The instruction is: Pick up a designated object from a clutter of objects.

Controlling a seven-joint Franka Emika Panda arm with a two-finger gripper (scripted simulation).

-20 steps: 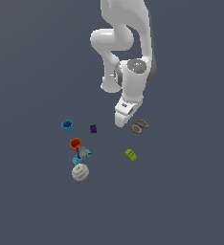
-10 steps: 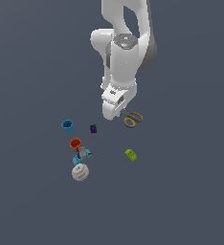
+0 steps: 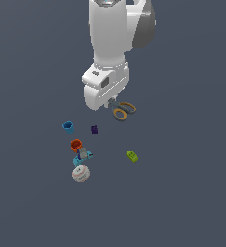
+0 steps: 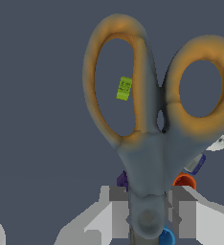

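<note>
The gripper (image 4: 147,217) is clamped on the grey shank of the scissors (image 4: 152,119), fingers (image 4: 115,210) on either side. Scissors hang raised under the arm, orange loops outward, apart from the green block (image 3: 132,156) and orange cup (image 3: 76,144).

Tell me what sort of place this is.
A simulated test scene rather than a real room: flat, featureless grey ground, a lone white robot arm, and small toy-like items scattered loose, such as scissors, a blue cup and a white ball.
</note>
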